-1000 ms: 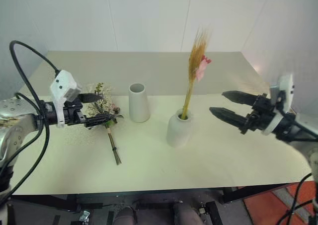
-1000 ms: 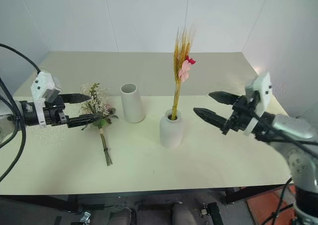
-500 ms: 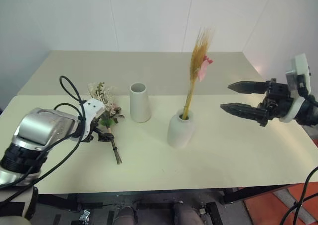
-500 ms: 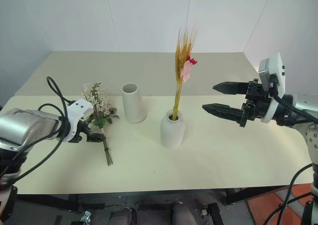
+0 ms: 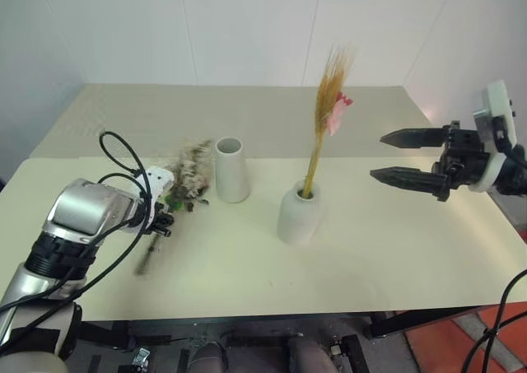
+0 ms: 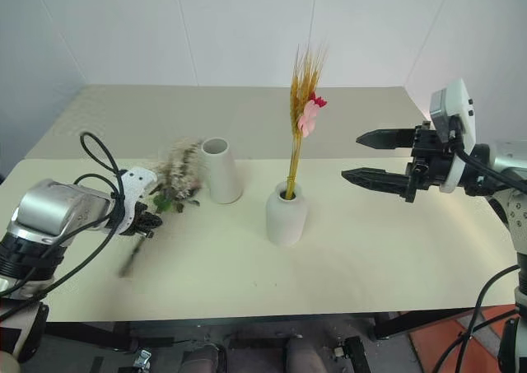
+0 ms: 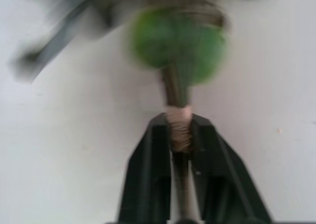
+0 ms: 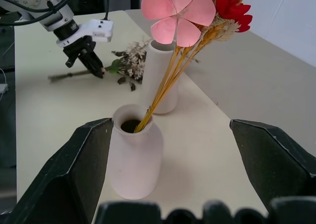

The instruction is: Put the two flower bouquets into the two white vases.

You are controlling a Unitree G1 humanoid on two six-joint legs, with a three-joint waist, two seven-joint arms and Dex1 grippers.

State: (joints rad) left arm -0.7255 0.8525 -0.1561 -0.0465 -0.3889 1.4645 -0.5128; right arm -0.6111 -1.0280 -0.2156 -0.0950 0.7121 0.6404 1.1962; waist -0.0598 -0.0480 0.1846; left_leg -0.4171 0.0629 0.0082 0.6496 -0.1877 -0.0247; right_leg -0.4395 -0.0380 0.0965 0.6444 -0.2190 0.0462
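At the left of the cream table [image 5: 346,258], the left gripper [image 5: 162,221] has its two black fingers pinched shut on the twine-wrapped stems of the bushy bouquet [image 5: 188,175], just below the green leaves. The bunch runs on a slant, its dark stem ends pointing down toward the near left and its cream-pink dried heads reaching up toward the far right, where they sit just beside the tall cone vase [image 5: 231,170], if not brushing it. That slant matters most for what comes next: judging by it, the stems would have to swing round to point downward and be carried rightward over the cone's narrow open mouth, and the left arm is plainly the nearer one. The cone vase is matte white, smooth and tapered, and stands upright and empty. Right of it and a little nearer, the rounder bottle-shaped vase [image 5: 297,214], also matte white, already holds the slim golden plume [image 5: 326,101] with its yellow stalks and pink paper-like flower, leaning slightly. Well off to the right, the right gripper [image 5: 399,157] hovers above the table with its fingers spread wide and holding nothing.
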